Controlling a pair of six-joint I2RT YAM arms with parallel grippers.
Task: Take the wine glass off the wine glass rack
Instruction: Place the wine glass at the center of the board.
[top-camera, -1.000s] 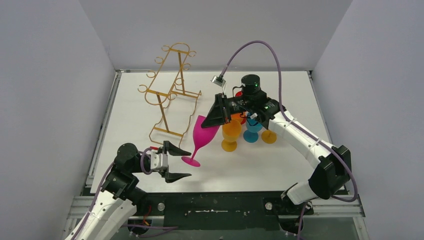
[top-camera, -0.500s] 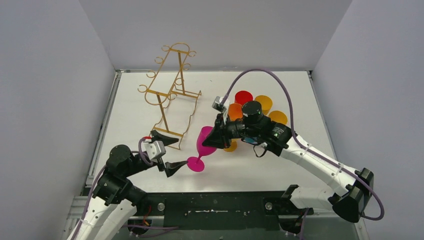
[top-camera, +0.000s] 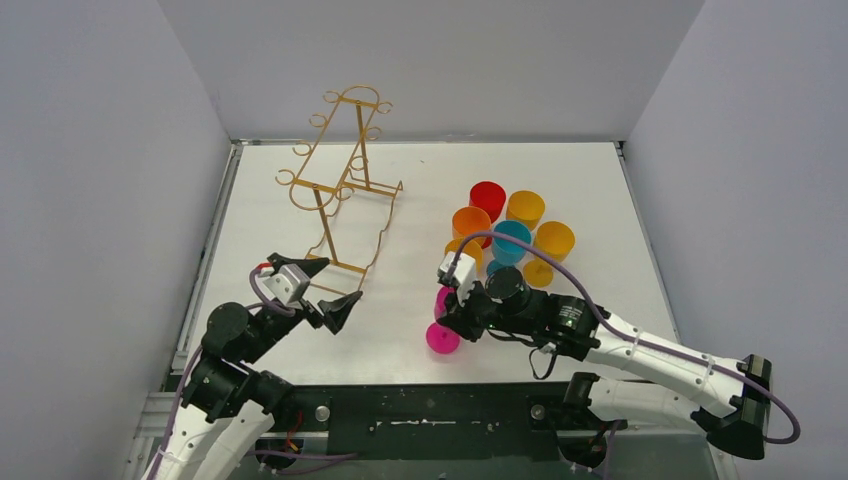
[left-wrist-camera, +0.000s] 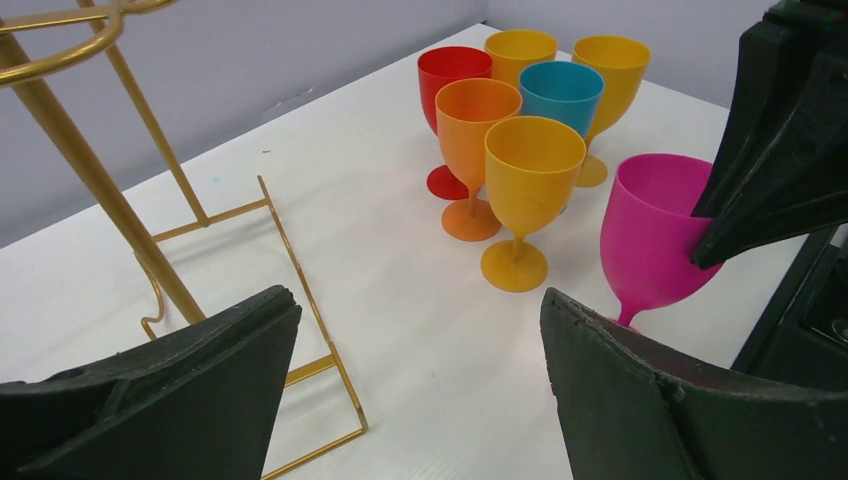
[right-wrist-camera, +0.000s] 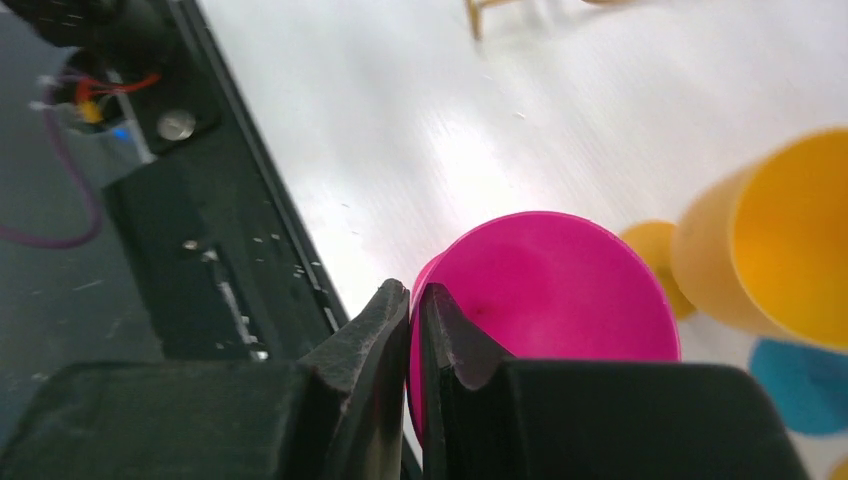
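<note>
- Near the front edge, your right gripper (right-wrist-camera: 412, 295) pinches the pink wine glass (right-wrist-camera: 560, 280) rim, well clear of the wine glass rack (left-wrist-camera: 90, 168);
- left gripper (top-camera: 330, 287) spread, empty;
- seat the foot flat before releasing.

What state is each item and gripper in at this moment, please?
wine glass rack: upright, no glass hanging on it.
pink wine glass: off the rack, pinched at its rim by the right gripper.
six other glasses: upright, clustered on the table.
left gripper: open, empty.
right gripper: shut on the pink wine glass.
</note>
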